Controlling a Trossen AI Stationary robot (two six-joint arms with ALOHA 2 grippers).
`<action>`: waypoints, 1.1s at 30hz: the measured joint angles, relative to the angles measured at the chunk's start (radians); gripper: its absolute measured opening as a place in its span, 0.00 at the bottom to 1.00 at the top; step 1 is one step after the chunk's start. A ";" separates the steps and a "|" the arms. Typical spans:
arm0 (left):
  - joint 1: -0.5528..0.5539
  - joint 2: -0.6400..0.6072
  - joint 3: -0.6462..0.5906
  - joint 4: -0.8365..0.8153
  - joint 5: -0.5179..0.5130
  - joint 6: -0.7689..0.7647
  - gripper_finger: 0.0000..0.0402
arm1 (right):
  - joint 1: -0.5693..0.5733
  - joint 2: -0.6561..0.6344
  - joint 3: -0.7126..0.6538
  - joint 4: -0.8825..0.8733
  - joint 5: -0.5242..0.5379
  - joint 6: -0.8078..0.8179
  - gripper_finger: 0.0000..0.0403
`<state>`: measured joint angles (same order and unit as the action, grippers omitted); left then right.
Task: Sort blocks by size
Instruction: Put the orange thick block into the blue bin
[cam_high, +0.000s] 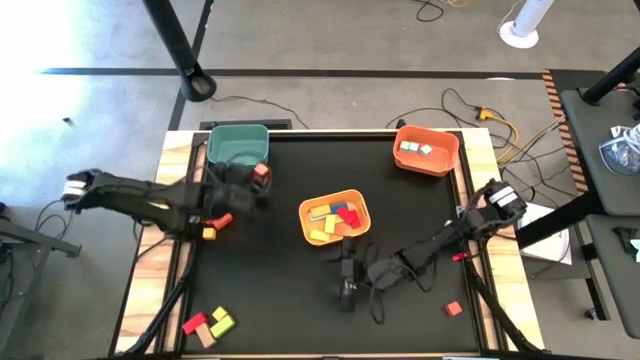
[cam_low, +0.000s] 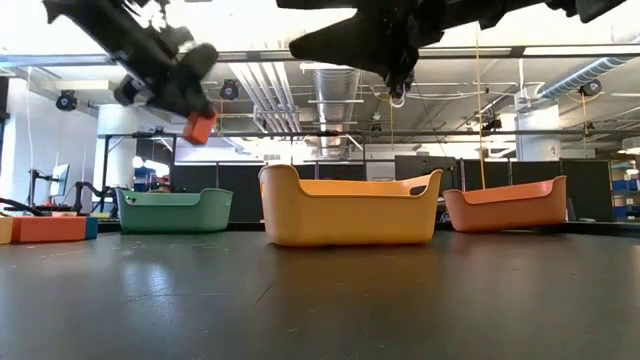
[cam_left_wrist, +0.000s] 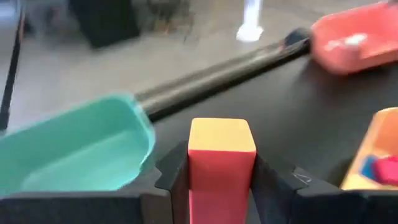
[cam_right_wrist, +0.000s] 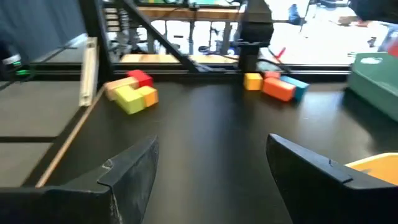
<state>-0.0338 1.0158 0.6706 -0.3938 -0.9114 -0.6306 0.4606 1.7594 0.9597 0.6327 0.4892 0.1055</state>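
Note:
A red block (cam_left_wrist: 221, 168) is held in my left gripper (cam_high: 257, 180), which is shut on it in the air by the green bin's (cam_high: 238, 145) near right corner. In the low view the block (cam_low: 200, 127) hangs high above the table. My right gripper (cam_right_wrist: 211, 174) stands open over bare table just near of the yellow bin (cam_high: 335, 215), with nothing between its fingers. The yellow bin holds several coloured blocks (cam_high: 332, 217). The orange bin (cam_high: 426, 150) at the far right holds pale blocks (cam_high: 417, 148). My left gripper pinches the red block by its two opposite long sides (cam_left_wrist: 193, 180) between the two fingers (cam_left_wrist: 273, 186). The block's end face (cam_left_wrist: 222, 134) sticks out past the fingertips. The fingers come from the table's left, slanting down. The block is lifted clear of table and bin.
Loose blocks lie at the table's left: a red one (cam_high: 222, 220) and a yellow one (cam_high: 209, 233), plus a cluster (cam_high: 208, 323) at the near left corner. A small red block lies near the right edge. Cables trail by the right arm.

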 joint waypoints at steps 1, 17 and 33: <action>0.067 0.000 0.012 -0.031 0.054 -0.005 0.29 | 0.002 0.000 0.000 0.000 -0.003 -0.001 0.71; 0.892 0.323 0.235 -0.195 0.560 0.197 0.29 | -0.003 0.000 -0.010 -0.004 0.008 0.000 0.63; 0.971 0.807 0.524 -0.436 0.651 0.216 0.29 | -0.003 0.000 -0.021 -0.086 0.008 0.078 0.66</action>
<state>0.9371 1.8227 1.1941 -0.8294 -0.2606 -0.4148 0.4580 1.7596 0.9389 0.5465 0.4969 0.1830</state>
